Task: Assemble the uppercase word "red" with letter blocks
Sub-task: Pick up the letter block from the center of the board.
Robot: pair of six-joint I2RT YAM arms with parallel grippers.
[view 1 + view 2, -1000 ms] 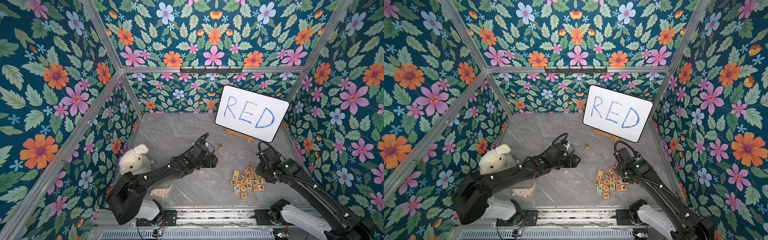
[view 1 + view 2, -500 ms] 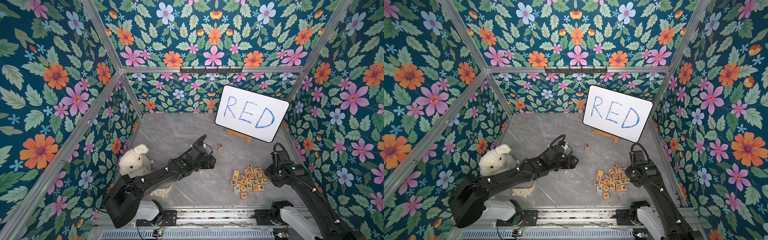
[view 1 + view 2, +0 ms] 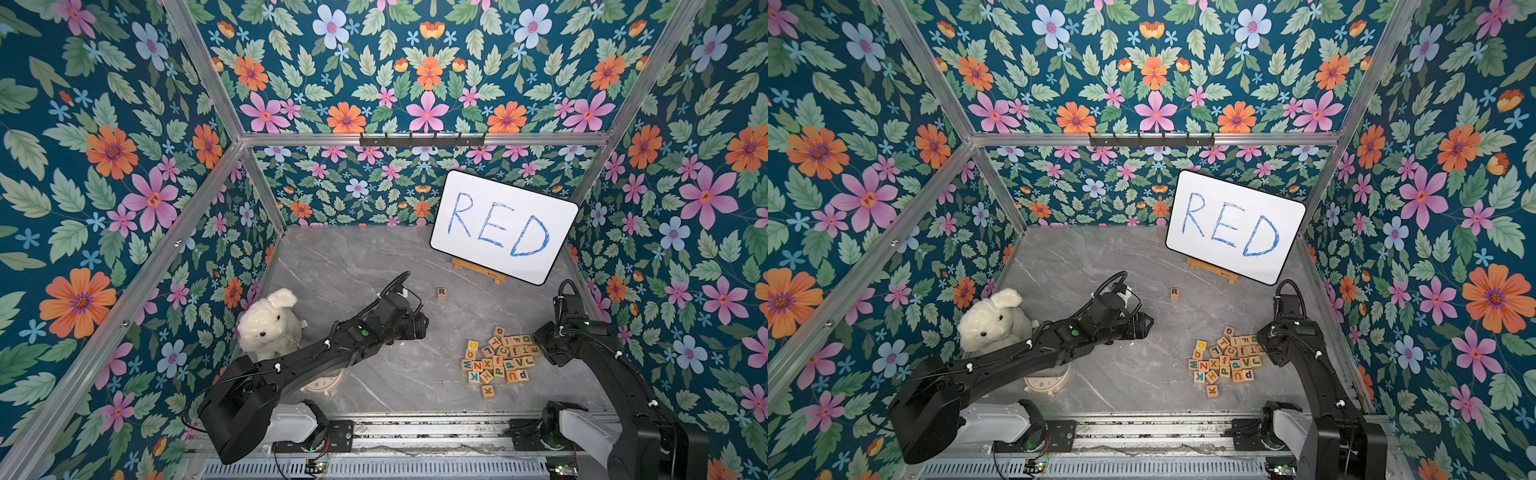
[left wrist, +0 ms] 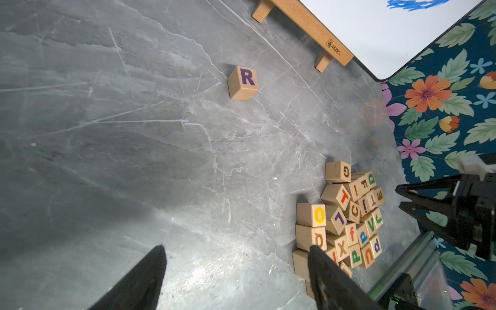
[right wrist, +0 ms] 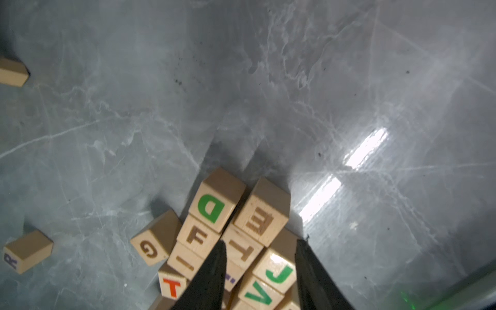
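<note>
Near the right wall, on the grey marble floor [image 3: 353, 266], the pile of letter blocks [image 3: 498, 359] sits packed tight, most cubes touching their neighbours. At its far right corner the D block [image 5: 212, 208] shows a green letter on top. The E block [image 5: 261, 220] touches it along the pile's right edge. An F block [image 5: 197, 236] presses against the D and a T block [image 5: 244, 251] against the E, so both are hemmed in on their near sides. The right gripper [image 5: 261, 243] hangs over that corner, jaws a little apart and gripping nothing, tips above the T block.

The R block [image 3: 441, 293] stands alone farther back, well apart from the pile, in front of the wooden easel [image 3: 478, 270] that holds the white board [image 3: 503, 224]. The left gripper [image 4: 236, 249] hovers mid-floor, near and left of the R block, jaws spread wide and empty. A plush rabbit [image 3: 270, 322] sits by the left wall. The left arm [image 3: 332, 353] crosses over a pale round object [image 3: 324, 380] beside the rabbit.
</note>
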